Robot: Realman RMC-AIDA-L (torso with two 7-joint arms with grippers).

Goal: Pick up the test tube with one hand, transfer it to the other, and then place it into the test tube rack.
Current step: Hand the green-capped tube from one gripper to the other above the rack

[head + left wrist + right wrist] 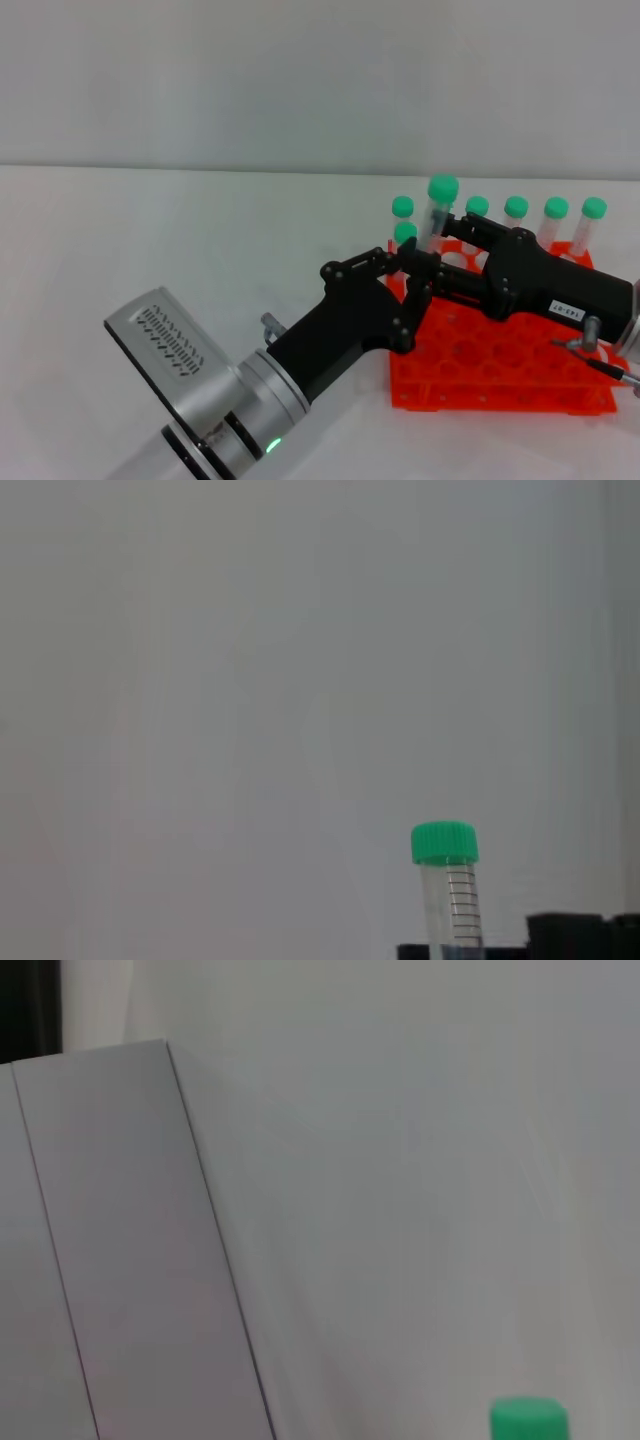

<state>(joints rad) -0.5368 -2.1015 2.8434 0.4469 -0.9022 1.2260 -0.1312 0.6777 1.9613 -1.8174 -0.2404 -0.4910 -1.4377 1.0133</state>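
Observation:
In the head view my left gripper (424, 263), on the wrist with the green light, is shut on the lower end of the test tube (436, 212) and holds it upright over the back left part of the orange-red test tube rack (500, 395). Its green cap stands higher than the others. My right gripper (447, 254), the one with the white label, reaches in from the right; its jaws stand apart, the upper fingertip right beside the tube. The tube also shows in the left wrist view (449, 885). Its cap shows in the right wrist view (528, 1422).
Several other green-capped tubes (556, 210) stand in the rack's back row, and two more (403, 208) at its back left corner, close to the held tube. The white table (150, 250) stretches left of the rack.

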